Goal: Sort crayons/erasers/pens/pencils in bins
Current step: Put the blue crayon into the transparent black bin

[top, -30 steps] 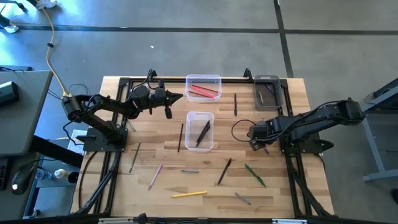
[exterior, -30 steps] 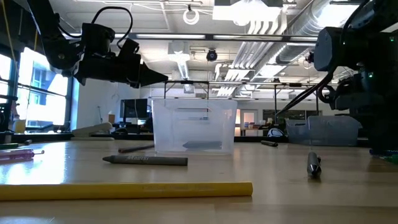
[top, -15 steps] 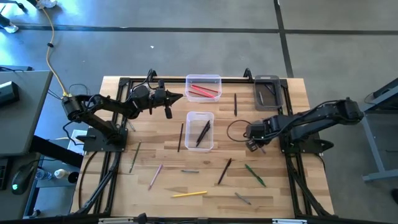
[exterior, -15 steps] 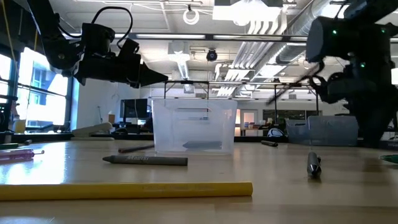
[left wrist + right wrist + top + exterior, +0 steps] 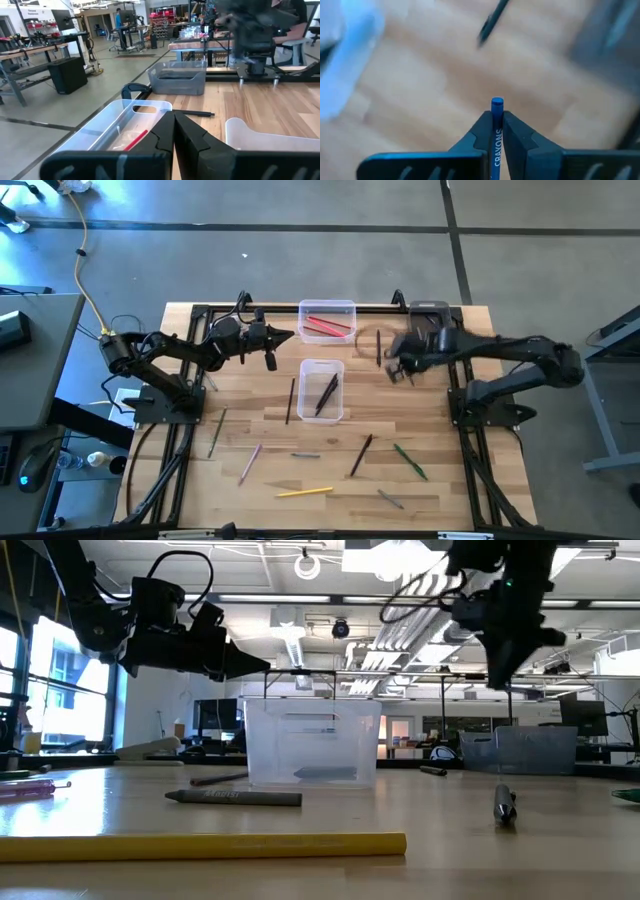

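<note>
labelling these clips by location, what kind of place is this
Most likely an open-plan robotics lab or workshop: exposed ceiling ducts and strip lights overhead, rows of workbenches with monitors on a bare concrete floor, and a person standing at a far bench.

Two black jointed arms with looping black cables end in tapered dark fingers [image 5: 192, 137].

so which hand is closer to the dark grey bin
Right. The right hand, shut on a blue crayon, hangs just beside the dark grey bin; the left hand is across the table.
</note>
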